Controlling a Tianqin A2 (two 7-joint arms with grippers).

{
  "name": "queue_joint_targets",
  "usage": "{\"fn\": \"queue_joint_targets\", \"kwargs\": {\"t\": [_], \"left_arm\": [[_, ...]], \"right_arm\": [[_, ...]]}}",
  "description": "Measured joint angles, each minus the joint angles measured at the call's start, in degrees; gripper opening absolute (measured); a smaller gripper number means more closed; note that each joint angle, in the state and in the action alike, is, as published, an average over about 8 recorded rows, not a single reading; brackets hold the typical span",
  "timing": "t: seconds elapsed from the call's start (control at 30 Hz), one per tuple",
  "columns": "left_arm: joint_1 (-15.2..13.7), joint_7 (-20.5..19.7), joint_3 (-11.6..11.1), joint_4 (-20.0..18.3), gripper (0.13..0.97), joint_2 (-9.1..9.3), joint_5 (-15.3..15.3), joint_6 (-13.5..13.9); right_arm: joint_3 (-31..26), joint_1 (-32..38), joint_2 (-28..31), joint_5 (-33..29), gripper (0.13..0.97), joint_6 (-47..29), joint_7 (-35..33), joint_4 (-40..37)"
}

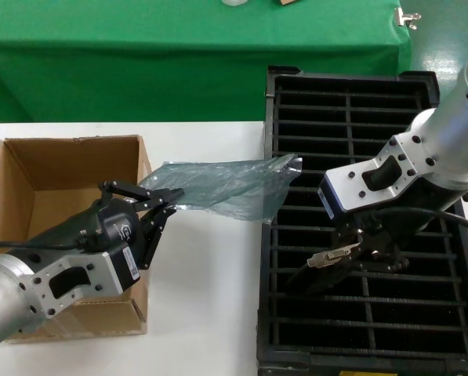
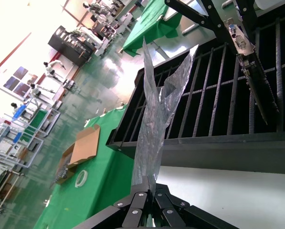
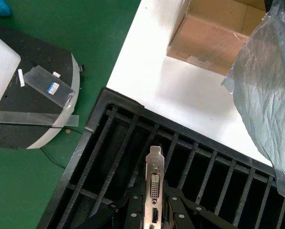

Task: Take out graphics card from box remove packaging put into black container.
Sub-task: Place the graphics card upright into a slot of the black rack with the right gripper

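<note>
Two arms are working at once, so I am going left to right. I am looking at the box (image 1: pixel 38 168) first: it is sitting open on the white table (image 1: pixel 210 313) at the far left, flaps up, nothing visible inside. My left gripper (image 1: pixel 165 205) is hovering at the box's right-hand wall, fingers pinched tight on one end of the packaging (image 1: pixel 226 188). The bag is stretching out flat toward the right, its far end just reaching over the near-left rim of the black container (image 1: pixel 269 235). It is looking empty and slack in the left wrist view.

Moving right, my right gripper (image 1: pixel 351 257) is hanging over the container's left column, closed on the graphics card (image 1: pixel 328 262). The right wrist view is showing the silver bracket (image 3: pixel 154 179) upright between the jaws, ports facing the camera, card edge pointing down at the ribs (image 3: pixel 180 171).

I am judging this step as seating the card. To do it well I am wanting the board edge lined up parallel with one slot, centred between two ribs, not riding on top of a rib, then lowering straight and slowly. I am also wanting the bag drawn back left, away from the container, so it is not draping into the slots.
</note>
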Motion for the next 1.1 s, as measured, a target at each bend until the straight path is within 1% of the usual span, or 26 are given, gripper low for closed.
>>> {"fn": "queue_joint_targets", "kwargs": {"t": [0.47, 0.73, 1.1], "left_arm": [[0.0, 0.0, 0.0, 0.0, 0.139, 0.0, 0.0, 0.0], [0.0, 0.0, 0.0, 0.0, 0.139, 0.0, 0.0, 0.0], [0.0, 0.0, 0.0, 0.0, 0.139, 0.0, 0.0, 0.0]], "right_arm": [[0.0, 0.2, 0.6, 0.8, 0.207, 0.0, 1.4, 0.8], [0.0, 0.8, 1.0, 1.6, 0.188, 0.0, 2.1, 1.2], [0.0, 1.8, 1.8, 2.7, 0.188, 0.0, 3.8, 1.8]]}}
